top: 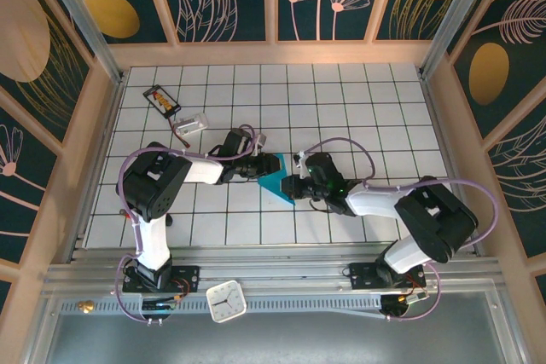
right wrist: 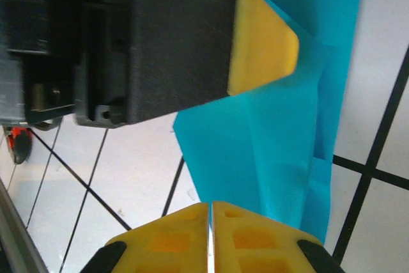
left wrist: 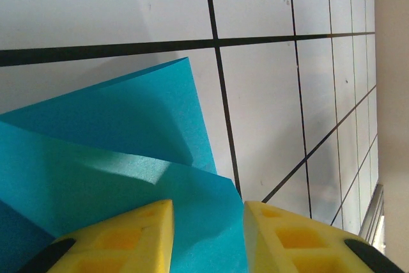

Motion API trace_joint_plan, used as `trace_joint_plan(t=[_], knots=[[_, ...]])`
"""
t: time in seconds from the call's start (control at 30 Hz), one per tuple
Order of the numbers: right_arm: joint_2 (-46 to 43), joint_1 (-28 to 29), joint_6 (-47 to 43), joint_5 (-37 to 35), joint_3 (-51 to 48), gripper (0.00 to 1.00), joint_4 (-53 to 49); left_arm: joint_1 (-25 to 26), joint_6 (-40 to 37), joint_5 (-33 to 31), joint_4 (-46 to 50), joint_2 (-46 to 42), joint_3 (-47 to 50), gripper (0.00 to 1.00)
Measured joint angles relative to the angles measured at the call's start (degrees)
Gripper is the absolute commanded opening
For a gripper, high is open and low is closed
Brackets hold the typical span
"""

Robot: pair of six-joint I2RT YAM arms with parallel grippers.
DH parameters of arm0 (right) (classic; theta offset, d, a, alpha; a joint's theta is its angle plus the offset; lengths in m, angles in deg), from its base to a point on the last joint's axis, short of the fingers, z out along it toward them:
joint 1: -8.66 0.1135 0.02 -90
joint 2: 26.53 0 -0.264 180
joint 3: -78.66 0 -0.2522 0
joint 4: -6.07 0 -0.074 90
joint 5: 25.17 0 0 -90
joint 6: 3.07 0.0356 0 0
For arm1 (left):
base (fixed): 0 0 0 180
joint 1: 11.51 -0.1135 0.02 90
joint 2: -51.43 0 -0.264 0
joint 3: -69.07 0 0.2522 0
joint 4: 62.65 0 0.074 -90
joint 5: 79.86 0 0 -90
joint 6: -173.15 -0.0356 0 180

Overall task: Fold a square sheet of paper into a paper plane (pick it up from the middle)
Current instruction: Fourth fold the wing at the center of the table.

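right gripper (right wrist: 209,214): yellow fingers pressed together with no gap, right at the near edge of the square sheet of paper (right wrist: 268,145); I cannot tell whether a layer is nipped between them
left gripper (left wrist: 208,228): jaws parted and holding nothing; teal paper shows through the gap, and one fingertip (right wrist: 263,46) sits over the sheet's edge, contact unclear
paper: mid-table on the white tiled table (top: 358,100), between the two grippers, partly folded, layers overlapping, one flap lifting off the tiles
black card (top: 162,101): far left corner, well apart, no part in this
step in hand: likely a middle fold, a flap being laid over and pinned; no slim dart shape yet
next move calls for: edges lined up first, then one finger pinning the layers while the other presses along the fold to set a sharp crease
risk: thin paper may slide or crumple under the pads
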Motion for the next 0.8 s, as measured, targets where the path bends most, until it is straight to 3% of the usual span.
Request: trace_joint_plan(t=[0.8], knots=[[2.62,0.0,-1.73,-0.02,-2.25,0.06,-1.49,0.0,-1.22,0.0,0.61,0.22,-0.44,0.34]])
